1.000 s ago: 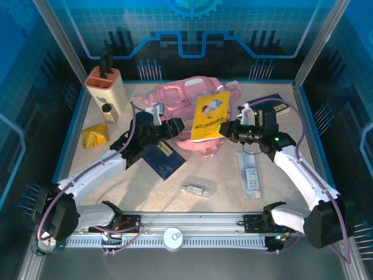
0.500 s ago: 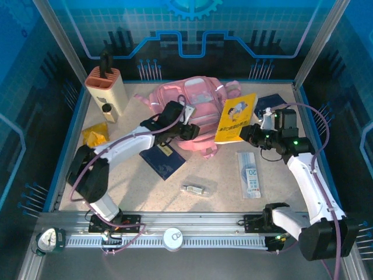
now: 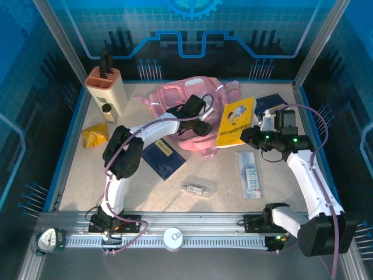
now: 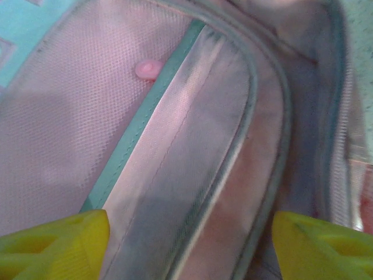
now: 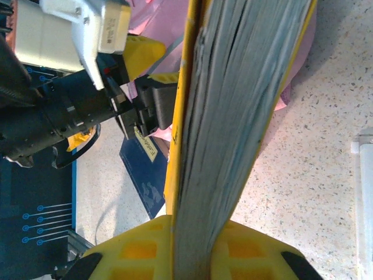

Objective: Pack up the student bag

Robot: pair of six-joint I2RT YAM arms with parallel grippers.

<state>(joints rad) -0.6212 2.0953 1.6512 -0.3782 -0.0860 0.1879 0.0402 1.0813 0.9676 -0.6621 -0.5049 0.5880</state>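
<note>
far left: beige holder (image 3: pixel 105 87) upright by the back corner. small yellow packet (image 3: pixel 94 135) flat on the table (image 3: pixel 221 169) in front of it, well apart from the bag.

left of centre: dark blue booklet (image 3: pixel 163 158) flat on the table, just on the near side of the student bag (image 3: pixel 172 96).

centre: student bag lying at the back middle of the table, pink, slumped. left gripper (image 3: pixel 204 127) low over its near right part. from the left wrist, fingers (image 4: pixel 52 242) spread wide, released, nothing between them, just zip edge and mesh lining close below. small wrapped item (image 3: pixel 194 188) loose on the table nearer the bases.

right of centre: yellow book (image 3: pixel 235 119) held upright in the air just beside the bag's right side, outside it. right gripper (image 3: pixel 245 135) clenched on the book's lower edge, pages squeezed between the pads.

right: long clear packet (image 3: pixel 250 174) flat on the table. dark blue book (image 3: pixel 273 104) at back right, partly behind the arm.

progress, as a judgement: early. book lifted but not yet in. bag contents hidden, cannot tell. apparently left: book into the opening, then the loose items.
</note>
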